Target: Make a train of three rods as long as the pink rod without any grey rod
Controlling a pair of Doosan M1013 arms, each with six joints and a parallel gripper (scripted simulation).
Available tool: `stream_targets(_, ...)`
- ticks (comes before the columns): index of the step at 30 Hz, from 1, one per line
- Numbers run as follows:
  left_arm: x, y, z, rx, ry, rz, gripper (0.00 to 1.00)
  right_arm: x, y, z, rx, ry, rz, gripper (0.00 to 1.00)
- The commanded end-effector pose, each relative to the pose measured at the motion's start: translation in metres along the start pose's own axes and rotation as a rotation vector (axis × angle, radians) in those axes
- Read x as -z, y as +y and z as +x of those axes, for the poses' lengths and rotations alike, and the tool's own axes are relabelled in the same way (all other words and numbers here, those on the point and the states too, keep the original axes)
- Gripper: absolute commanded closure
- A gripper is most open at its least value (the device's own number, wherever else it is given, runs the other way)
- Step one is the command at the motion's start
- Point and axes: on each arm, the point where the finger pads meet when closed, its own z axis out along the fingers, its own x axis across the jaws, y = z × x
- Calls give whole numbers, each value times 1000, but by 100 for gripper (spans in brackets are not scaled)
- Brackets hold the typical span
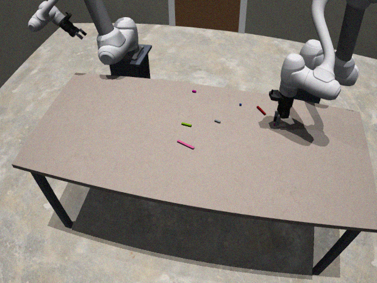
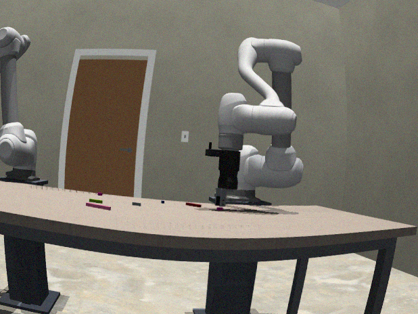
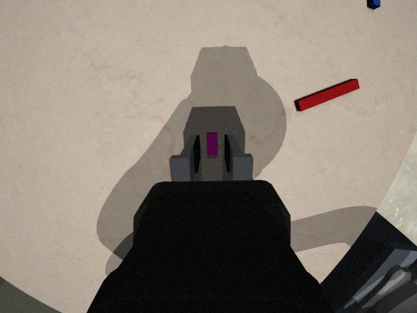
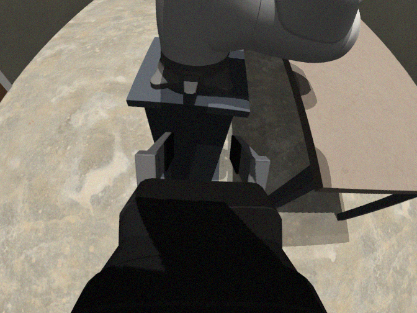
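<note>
My left gripper [image 3: 212,146] [image 1: 276,122] is open, with its fingers on either side of a magenta rod [image 3: 211,144] [image 2: 220,209] and touching neither side of it. A red rod [image 1: 261,110] [image 2: 193,204] [image 3: 328,94] lies beside that gripper. A tiny blue rod [image 1: 240,104] [image 2: 162,202] [image 3: 373,4] lies beyond the red one. A second magenta rod [image 1: 194,91] [image 2: 100,194] lies near the back edge. A lime rod [image 1: 186,124] [image 2: 95,201] and the pink rod [image 1: 185,144] [image 2: 98,206] lie near mid-table, apart. My right gripper [image 4: 202,145] [image 1: 82,34] is open and empty, high off the table.
A grey rod [image 1: 217,121] [image 2: 136,204] lies between the lime and blue rods. The table [image 1: 122,164] [image 2: 169,233] has its back edge close to both arm bases. The right gripper hangs beyond the table's back left corner in the top view.
</note>
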Motion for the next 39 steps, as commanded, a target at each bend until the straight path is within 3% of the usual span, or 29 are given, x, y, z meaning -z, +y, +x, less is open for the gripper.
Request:
stream_targets(1,-2,0,0,0,-1,1,46,1,0,0,0,0,-1,0)
stream_targets(39,-12,0,0,0,-1,1,46,1,0,0,0,0,-1,0)
